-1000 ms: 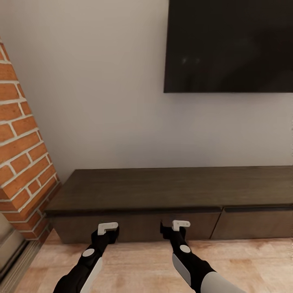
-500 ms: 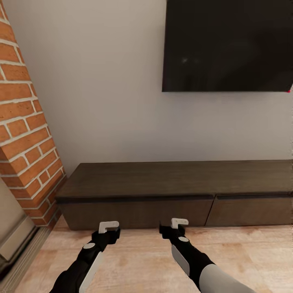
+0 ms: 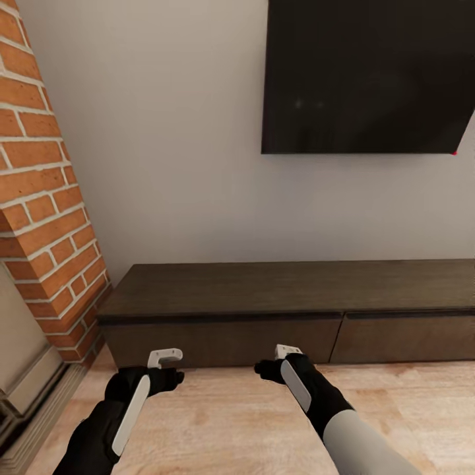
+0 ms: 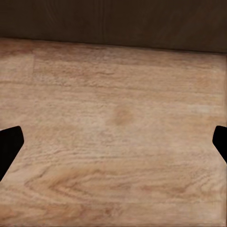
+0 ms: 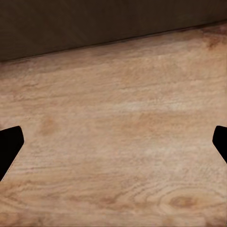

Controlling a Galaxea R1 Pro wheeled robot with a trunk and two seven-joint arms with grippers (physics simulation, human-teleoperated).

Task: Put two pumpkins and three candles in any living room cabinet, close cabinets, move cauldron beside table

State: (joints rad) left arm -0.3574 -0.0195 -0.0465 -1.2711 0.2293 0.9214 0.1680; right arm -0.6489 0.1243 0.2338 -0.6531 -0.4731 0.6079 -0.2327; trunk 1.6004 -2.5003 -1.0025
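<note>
Head view first: nearest me, the left gripper (image 3: 165,358) and right gripper (image 3: 287,351) hang low over the wooden floor (image 3: 218,422), both pointing down. Each wrist view shows two dark fingertips set wide apart at the picture's edges with bare planks between, so both claws are spread and carrying nothing. Compared with a second ago the cabinet (image 3: 290,310) sits higher and smaller and more floor shows in front of it; the whole picture has shifted, so I judge the robot has backed off and the arms have dropped. Both drawer fronts look shut, and its top is bare. Beyond it are the brick fireplace (image 3: 46,218) and wall-mounted television (image 3: 366,76). No pumpkin or candle here; fetching seems next.
</note>
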